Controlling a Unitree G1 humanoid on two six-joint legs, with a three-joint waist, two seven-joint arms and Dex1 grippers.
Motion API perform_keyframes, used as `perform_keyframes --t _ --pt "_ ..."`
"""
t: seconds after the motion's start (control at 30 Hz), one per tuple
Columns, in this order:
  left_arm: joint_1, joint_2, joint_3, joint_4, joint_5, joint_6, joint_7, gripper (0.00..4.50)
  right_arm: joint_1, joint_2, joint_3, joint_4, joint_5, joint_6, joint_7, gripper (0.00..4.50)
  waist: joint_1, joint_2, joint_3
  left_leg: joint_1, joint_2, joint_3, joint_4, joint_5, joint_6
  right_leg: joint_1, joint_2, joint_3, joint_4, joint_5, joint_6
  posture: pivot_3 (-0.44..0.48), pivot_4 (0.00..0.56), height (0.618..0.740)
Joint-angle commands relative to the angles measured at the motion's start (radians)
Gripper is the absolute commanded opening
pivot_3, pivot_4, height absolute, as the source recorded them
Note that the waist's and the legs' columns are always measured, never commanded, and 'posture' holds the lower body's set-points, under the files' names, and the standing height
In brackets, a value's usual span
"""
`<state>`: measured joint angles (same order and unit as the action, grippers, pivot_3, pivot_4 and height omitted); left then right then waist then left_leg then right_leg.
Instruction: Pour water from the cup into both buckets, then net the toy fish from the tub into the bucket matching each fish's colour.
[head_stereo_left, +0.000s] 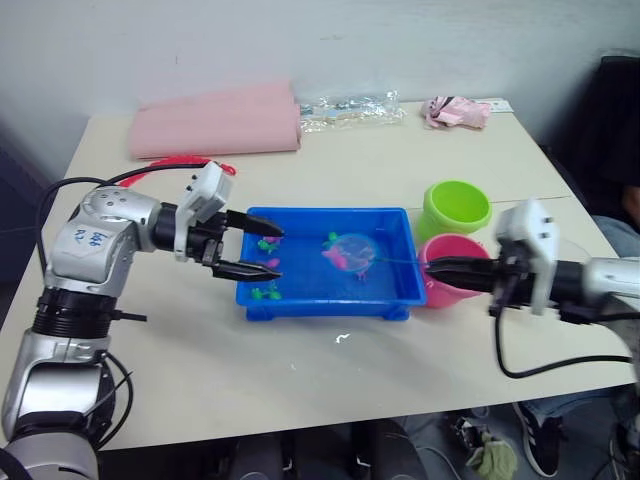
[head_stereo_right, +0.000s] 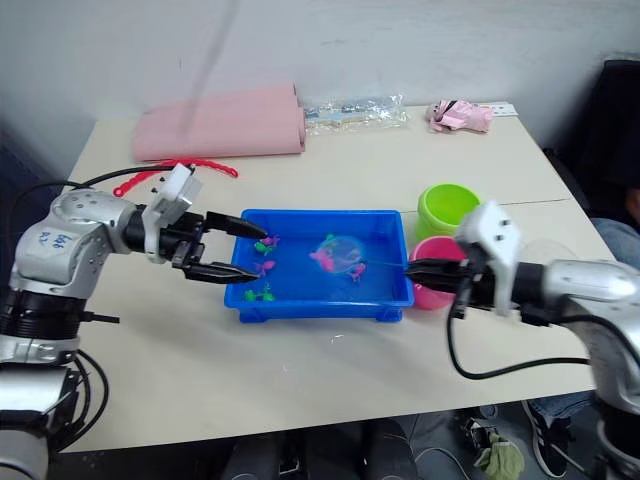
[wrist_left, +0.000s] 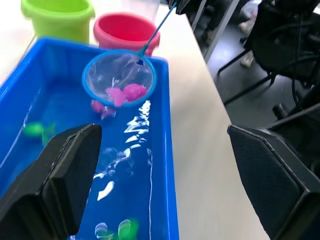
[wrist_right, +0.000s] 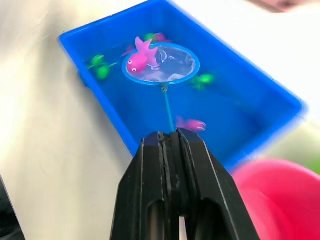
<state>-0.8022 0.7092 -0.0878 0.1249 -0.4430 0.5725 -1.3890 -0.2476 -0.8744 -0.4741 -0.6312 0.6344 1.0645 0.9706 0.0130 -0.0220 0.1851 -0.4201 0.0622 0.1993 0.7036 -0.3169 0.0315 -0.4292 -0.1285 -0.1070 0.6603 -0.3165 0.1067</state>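
On the tabletop (head_stereo_left: 300, 370), a pink fish (wrist_right: 139, 58) is netted over the tub (head_stereo_left: 325, 300) by the right gripper (head_stereo_left: 440, 268), jaws clenched on the net (head_stereo_left: 352, 252); left gripper (head_stereo_left: 268, 252) is released; other fish remain.

Behind your work area you had a folded pink cloth (head_stereo_left: 218, 122), a clear plastic bag (head_stereo_left: 350, 108), a small pink packet (head_stereo_left: 457, 111) and a red beaded chain (head_stereo_right: 170, 171) lying on the beige table (head_stereo_left: 360, 390).

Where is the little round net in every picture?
Left eye view: the net sits over the middle-right of the blue tub.
Right eye view: net in the same spot.
Left wrist view: net near the pink bucket.
Right wrist view: net holding a pink fish.
Shared landmark: the blue tub.
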Motion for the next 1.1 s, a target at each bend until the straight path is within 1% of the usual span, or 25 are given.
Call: perform_keyframes --t 0.03,0.13,0.2,0.23,0.27,0.37,0.43,0.47,0.57,0.6,0.67,0.7,0.77,0.83,0.93,1.03,1.1 --pt "-0.045 -0.046 -0.018 0.03 0.008 -0.04 0.002 4.4 0.05 -0.044 -0.205 -0.075 0.064 0.078 -0.048 0.0 0.006 0.0 0.0 0.0 0.0 0.0 0.0 0.0 0.0 0.0 0.0 0.0 0.0 0.0 0.0 0.0 0.15 0.738" --pt "-0.079 -0.097 -0.029 0.066 0.011 -0.06 0.003 4.4 0.129 -0.08 -0.297 -0.095 0.034 0.072 -0.073 0.0 0.009 0.0 0.0 0.0 0.0 0.0 0.0 0.0 0.0 0.0 0.0 0.0 0.0 0.0 0.0 0.0 0.15 0.738" --pt "-0.112 -0.142 -0.038 0.092 0.012 -0.08 0.004 4.4 0.232 -0.11 -0.34 -0.111 -0.065 -0.008 -0.081 0.0 0.01 0.0 0.0 0.0 0.0 -0.001 0.0 0.0 0.0 0.0 0.0 0.0 0.0 0.0 0.0 0.0 0.15 0.738" --pt "-0.121 -0.154 -0.041 0.1 0.013 -0.085 0.003 4.4 0.266 -0.118 -0.349 -0.115 -0.095 -0.038 -0.083 0.0 0.013 0.0 0.0 0.0 0.0 0.0 0.0 0.0 0.0 0.0 0.0 0.0 0.0 0.0 0.0 0.0 0.15 0.738" --pt "-0.13 -0.166 -0.045 0.112 0.017 -0.096 -0.004 4.4 0.318 -0.126 -0.344 -0.118 -0.15 -0.109 -0.08 0.0 0.014 -0.001 0.0 0.0 -0.001 0.0 0.0 0.0 0.0 0.0 0.0 0.0 -0.001 0.0 0.0 0.0 0.15 0.738" --pt "-0.147 -0.185 -0.054 0.147 0.034 -0.127 -0.015 4.4 0.459 -0.139 -0.303 -0.102 -0.351 -0.38 -0.079 0.0 0.011 -0.001 0.0 0.0 -0.002 0.0 0.0 0.0 0.0 0.001 0.0 -0.001 -0.001 0.0 0.0 0.0 0.15 0.738" --pt "-0.154 -0.192 -0.057 0.169 0.046 -0.15 -0.019 4.4 0.528 -0.152 -0.282 -0.07 -0.499 -0.612 -0.083 0.0 0.01 -0.001 0.0 0.0 -0.001 0.0 0.0 0.0 0.0 0.001 0.0 -0.001 -0.001 0.0 0.0 0.0 0.15 0.738" --pt "-0.16 -0.194 -0.056 0.178 0.049 -0.156 -0.022 4.4 0.563 -0.167 -0.277 -0.043 -0.594 -0.774 -0.089 0.0 0.007 -0.001 0.0 0.0 -0.002 0.001 0.0 0.0 0.0 0.001 0.0 -0.001 -0.001 0.0 0.0 0.0 0.15 0.738" --pt "-0.171 -0.196 -0.052 0.198 0.055 -0.169 -0.028 4.4 0.619 -0.192 -0.284 0.033 -0.793 -1.154 -0.127 0.0 0.004 -0.001 0.0 0.001 -0.001 0.001 0.0 0.0 0.0 0.001 0.0 0.0 -0.002 0.0 0.0 0.0 0.15 0.738" --pt "-0.175 -0.198 -0.052 0.207 0.058 -0.177 -0.031 4.4 0.632 -0.205 -0.3 0.066 -0.872 -1.309 -0.162 0.0 0.004 -0.001 0.0 0.001 -0.001 0.002 0.0 0.0 0.0 0.001 0.0 0.0 -0.002 0.0 0.001 0.0 0.15 0.738" --pt "-0.18 -0.2 -0.051 0.219 0.064 -0.188 -0.034 4.4 0.649 -0.226 -0.331 0.126 -0.984 -1.536 -0.206 0.0 0.001 -0.001 0.0 0.001 -0.001 0.002 0.0 0.001 0.0 0.001 0.0 0.0 -0.002 0.0 0.001 0.0 0.15 0.738" --pt "-0.183 -0.202 -0.051 0.224 0.067 -0.193 -0.036 4.4 0.655 -0.233 -0.343 0.153 -1.022 -1.617 -0.219 0.0 0.003 -0.001 0.0 0.001 -0.001 0.001 0.0 0.001 0.0 0.001 0.0 0.0 -0.002 0.0 0.001 0.0 0.15 0.738" --pt "-0.186 -0.202 -0.051 0.233 0.07 -0.203 -0.04 4.4 0.656 -0.235 -0.361 0.201 -1.053 -1.699 -0.235 0.0 0.005 -0.001 0.0 0.001 -0.001 0.001 0.0 0.001 0.0 0.002 0.0 -0.001 -0.003 0.0 0.001 0.0 0.15 0.738" --pt "-0.187 -0.201 -0.05 0.239 0.074 -0.212 -0.042 4.4 0.642 -0.238 -0.377 0.245 -1.051 -1.734 -0.238 0.0 0.006 -0.001 0.0 0.001 -0.001 0.001 0.0 0.001 0.0 0.002 0.0 0.0 -0.003 0.0 0.001 0.0 0.15 0.738" --pt "-0.186 -0.193 -0.052 0.241 0.088 -0.227 -0.043 4.4 0.603 -0.275 -0.384 0.308 -1.038 -1.784 -0.239 0.0 0.002 -0.001 0.0 0.002 -0.001 0.001 0.0 0.001 0.0 0.002 0.0 0.0 -0.003 0.0 0.001 0.0 0.15 0.738" --pt "-0.174 -0.18 -0.051 0.225 0.098 -0.231 -0.044 4.4 0.553 -0.323 -0.36 0.34 -1.035 -1.853 -0.246 0.0 -0.007 -0.001 0.0 0.005 -0.001 0.0 0.0 0.001 0.0 0.003 0.0 0.002 -0.003 0.0 0.001 0.0 0.15 0.738" --pt "-0.165 -0.175 -0.048 0.209 0.097 -0.223 -0.044 4.4 0.576 -0.317 -0.331 0.33 -1.036 -1.905 -0.229 0.0 -0.009 -0.001 0.0 0.008 0.0 -0.001 -0.001 0.001 0.0 0.005 0.0 0.002 -0.004 0.0 0.0 0.0 0.15 0.738"
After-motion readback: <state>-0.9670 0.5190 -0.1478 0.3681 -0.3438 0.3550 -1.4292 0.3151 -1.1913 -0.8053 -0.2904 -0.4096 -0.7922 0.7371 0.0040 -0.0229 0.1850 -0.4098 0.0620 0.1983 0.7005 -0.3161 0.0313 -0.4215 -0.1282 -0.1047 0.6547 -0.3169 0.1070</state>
